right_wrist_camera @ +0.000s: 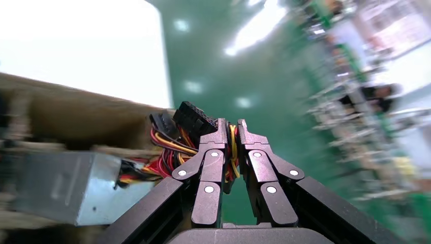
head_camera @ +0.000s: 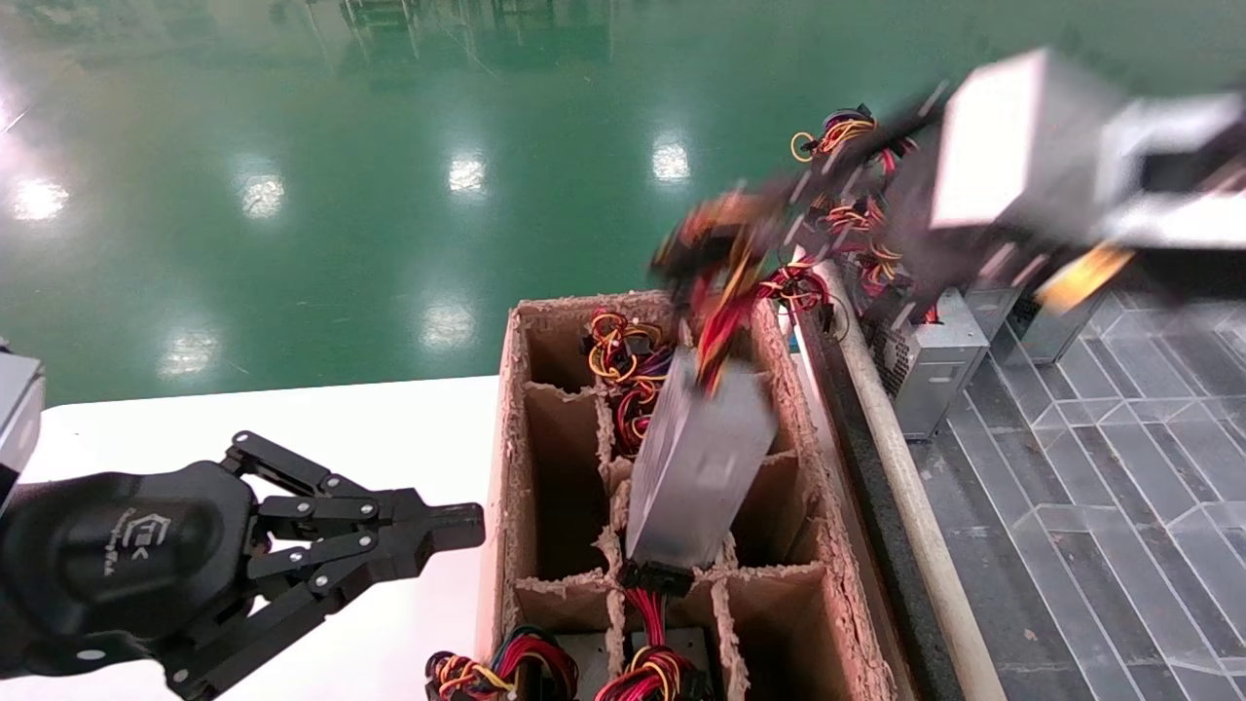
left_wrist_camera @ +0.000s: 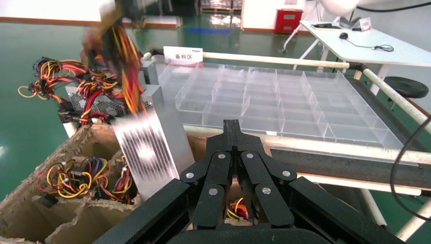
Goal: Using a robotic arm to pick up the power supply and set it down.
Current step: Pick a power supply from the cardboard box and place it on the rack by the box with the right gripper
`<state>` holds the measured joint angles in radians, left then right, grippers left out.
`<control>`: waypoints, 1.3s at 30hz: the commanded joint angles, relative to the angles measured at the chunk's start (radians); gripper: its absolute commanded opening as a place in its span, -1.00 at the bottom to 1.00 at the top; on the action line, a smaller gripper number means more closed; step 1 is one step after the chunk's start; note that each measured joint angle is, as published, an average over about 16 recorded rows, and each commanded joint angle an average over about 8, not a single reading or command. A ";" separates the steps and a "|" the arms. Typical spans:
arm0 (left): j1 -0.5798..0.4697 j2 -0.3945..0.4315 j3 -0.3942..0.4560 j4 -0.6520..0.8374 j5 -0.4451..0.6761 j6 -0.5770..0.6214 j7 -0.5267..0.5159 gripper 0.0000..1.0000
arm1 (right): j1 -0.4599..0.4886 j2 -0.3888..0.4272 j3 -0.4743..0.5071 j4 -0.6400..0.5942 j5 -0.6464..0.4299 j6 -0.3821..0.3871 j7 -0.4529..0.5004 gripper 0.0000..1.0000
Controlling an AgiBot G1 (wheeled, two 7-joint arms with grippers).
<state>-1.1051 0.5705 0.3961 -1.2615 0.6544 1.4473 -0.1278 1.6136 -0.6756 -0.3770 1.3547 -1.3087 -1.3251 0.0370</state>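
The power supply (head_camera: pixel 696 467), a silver-grey metal box, hangs tilted over the middle cells of the cardboard box (head_camera: pixel 508 438), its lower end still between the dividers. Its red, orange and yellow wire bundle (head_camera: pixel 725 321) runs up into my right gripper (head_camera: pixel 711 243), which is blurred and shut on the wires. In the right wrist view the right gripper (right_wrist_camera: pixel 232 129) pinches the wire bundle (right_wrist_camera: pixel 167 152), with the power supply (right_wrist_camera: pixel 66 185) hanging below. My left gripper (head_camera: pixel 472 526) is shut and empty over the white table (head_camera: pixel 341 428), beside the box. From the left gripper (left_wrist_camera: pixel 232 127) the power supply (left_wrist_camera: pixel 152 147) shows leaning out of the box.
Other cells of the box hold more units with wire bundles (head_camera: pixel 623 360). Grey units (head_camera: pixel 934 360) with tangled wires stand past a pale rail (head_camera: pixel 896 467) on the right. A clear divided tray (left_wrist_camera: pixel 284 101) lies beyond the rail. Green floor lies behind.
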 commanded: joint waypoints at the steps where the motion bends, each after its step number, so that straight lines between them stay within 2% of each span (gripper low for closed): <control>1: 0.000 0.000 0.000 0.000 0.000 0.000 0.000 -1.00 | 0.043 0.018 0.022 0.001 0.001 0.001 -0.020 -1.00; 10: 0.000 0.000 0.000 0.000 0.000 0.000 0.000 -1.00 | 0.195 0.103 0.051 -0.001 -0.090 -0.025 -0.083 -1.00; 19: 0.000 0.000 0.000 0.000 0.000 0.000 0.000 -1.00 | 0.282 0.210 0.046 -0.006 -0.209 -0.070 -0.040 -1.00; 28: 0.000 0.000 0.000 0.000 0.000 0.000 0.000 -1.00 | 0.282 0.310 0.060 -0.008 -0.230 -0.101 -0.005 -1.00; 34: 0.000 0.000 0.000 0.000 0.000 0.000 0.000 -1.00 | 0.256 0.341 0.058 -0.012 -0.252 -0.092 0.001 -1.00; 39: 0.000 0.000 0.000 0.000 0.000 0.000 0.000 -1.00 | 0.199 0.349 0.039 -0.030 -0.280 -0.068 0.016 -1.00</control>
<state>-1.1051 0.5704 0.3963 -1.2615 0.6542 1.4473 -0.1277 1.8072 -0.3352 -0.3375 1.3195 -1.5832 -1.3834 0.0455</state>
